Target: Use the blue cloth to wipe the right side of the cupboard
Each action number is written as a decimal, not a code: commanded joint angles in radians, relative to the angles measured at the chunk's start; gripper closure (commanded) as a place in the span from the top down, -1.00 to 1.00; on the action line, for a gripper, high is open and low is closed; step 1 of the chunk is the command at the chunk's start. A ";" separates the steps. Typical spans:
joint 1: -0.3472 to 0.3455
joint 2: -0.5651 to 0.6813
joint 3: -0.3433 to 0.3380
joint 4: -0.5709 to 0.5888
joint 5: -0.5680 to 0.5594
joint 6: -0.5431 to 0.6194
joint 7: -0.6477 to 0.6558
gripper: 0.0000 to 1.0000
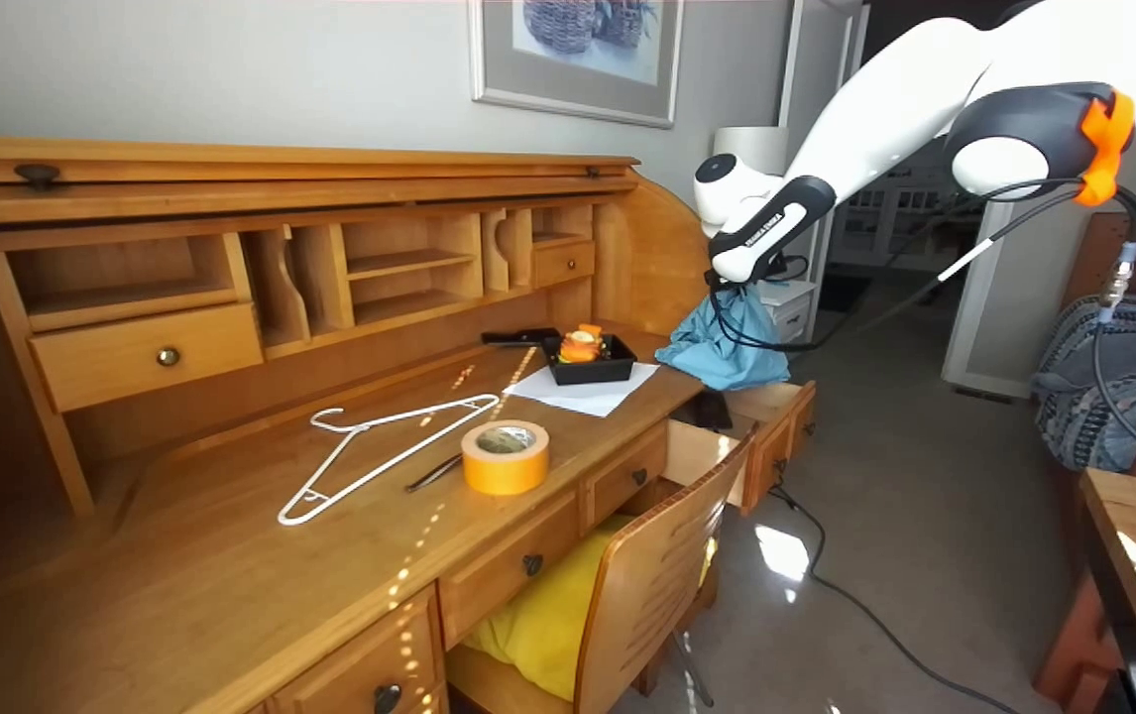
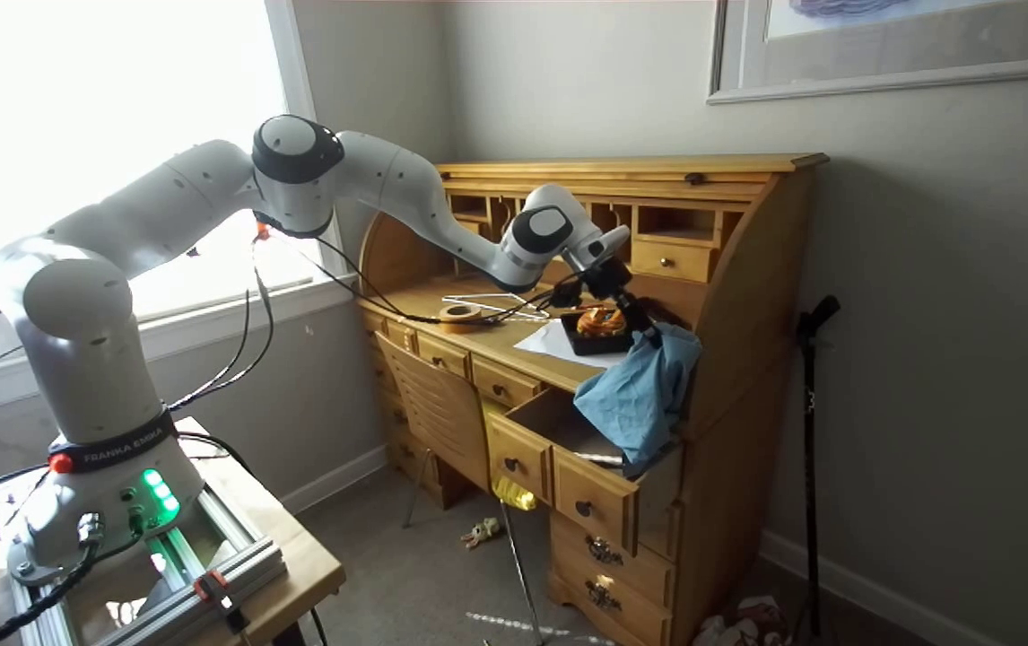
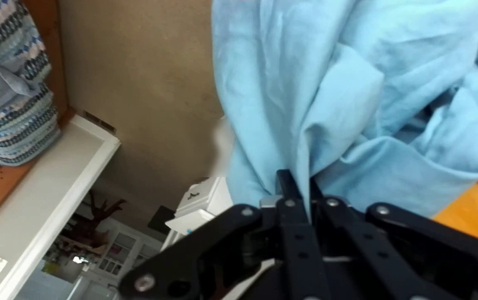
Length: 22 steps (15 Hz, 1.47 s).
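At one end of the desk [image 2: 743, 395], the jaws pinch the cloth [image 2: 635, 395], hanging over an open drawer [image 2: 590, 489].

Bright window [image 2: 110, 94], grey wall [image 2: 586, 90].

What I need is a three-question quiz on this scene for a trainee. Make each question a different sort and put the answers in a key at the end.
1. True or false: the jaws hold nothing.
2. Pick one: the hanger is (a) black, (b) white, (c) red.
3. Fill in: the roll of tape on the desk lies with its hole facing (blank).

Key: 1. False; they pinch the blue cloth. 2. b. 3. Up.
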 commanded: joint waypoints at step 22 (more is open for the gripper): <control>-0.204 0.136 0.034 0.274 0.019 0.202 0.125 -0.98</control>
